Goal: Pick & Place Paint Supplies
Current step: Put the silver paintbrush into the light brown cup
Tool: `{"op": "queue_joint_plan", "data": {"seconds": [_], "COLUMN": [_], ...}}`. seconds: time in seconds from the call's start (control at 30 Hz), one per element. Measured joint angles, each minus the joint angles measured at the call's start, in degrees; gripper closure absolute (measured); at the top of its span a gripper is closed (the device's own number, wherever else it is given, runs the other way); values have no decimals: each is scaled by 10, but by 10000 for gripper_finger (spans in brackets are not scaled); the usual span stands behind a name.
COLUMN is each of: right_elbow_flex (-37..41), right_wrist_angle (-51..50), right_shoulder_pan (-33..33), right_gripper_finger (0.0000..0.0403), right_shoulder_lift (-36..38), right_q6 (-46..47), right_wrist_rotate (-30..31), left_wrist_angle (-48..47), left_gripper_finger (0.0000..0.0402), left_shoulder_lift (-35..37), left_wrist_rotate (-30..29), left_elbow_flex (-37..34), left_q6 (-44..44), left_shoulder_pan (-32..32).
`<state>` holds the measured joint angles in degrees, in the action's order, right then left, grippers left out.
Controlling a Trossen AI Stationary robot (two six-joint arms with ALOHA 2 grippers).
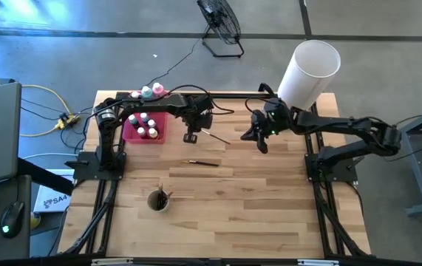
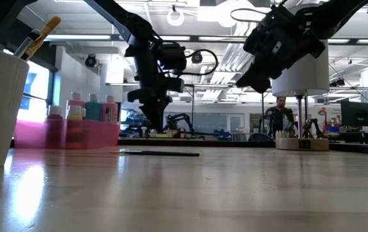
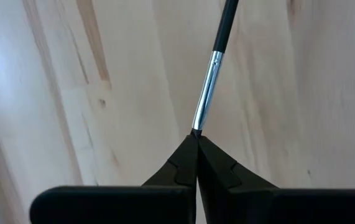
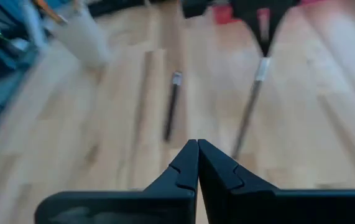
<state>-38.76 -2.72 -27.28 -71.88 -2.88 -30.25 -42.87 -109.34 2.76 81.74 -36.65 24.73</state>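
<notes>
Pale wooden table (image 1: 270,207) in workshop

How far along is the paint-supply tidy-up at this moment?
Done: a brush or two already stands in the white cup, and small paint pots sit in the pink tray, with bottles in the back of it.
In hand: the left gripper is shut on a brush by its tip.
Left: another brush lies on the table. The right gripper hangs shut and empty.
</notes>
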Motion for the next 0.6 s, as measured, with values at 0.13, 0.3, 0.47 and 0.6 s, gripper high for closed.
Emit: {"op": "queue_joint_plan", "data": {"seconds": [0.13,0.3,0.47,0.6], "right_elbow_flex": [0,0,-7,-12], "right_wrist_angle": [16,46,75,77], "right_shoulder_pan": [-11,1,33,60], "right_gripper_finger": [401,401,401,401], "right_shoulder_lift": [-14,-44,-65,-69], "right_q6": [53,85,123,144], "right_wrist_rotate": [-35,-22,8,39], "left_wrist_angle": [-10,-14,-23,-31], "left_gripper_finger": [401,401,401,401], "left_shoulder_lift": [6,18,22,22], "left_wrist_rotate": [-18,-29,-47,-74], "left_elbow_flex": [0,1,1,1], "left_q6": [-25,-60,-104,-112], "left_shoulder_pan": [1,5,4,-2]}}
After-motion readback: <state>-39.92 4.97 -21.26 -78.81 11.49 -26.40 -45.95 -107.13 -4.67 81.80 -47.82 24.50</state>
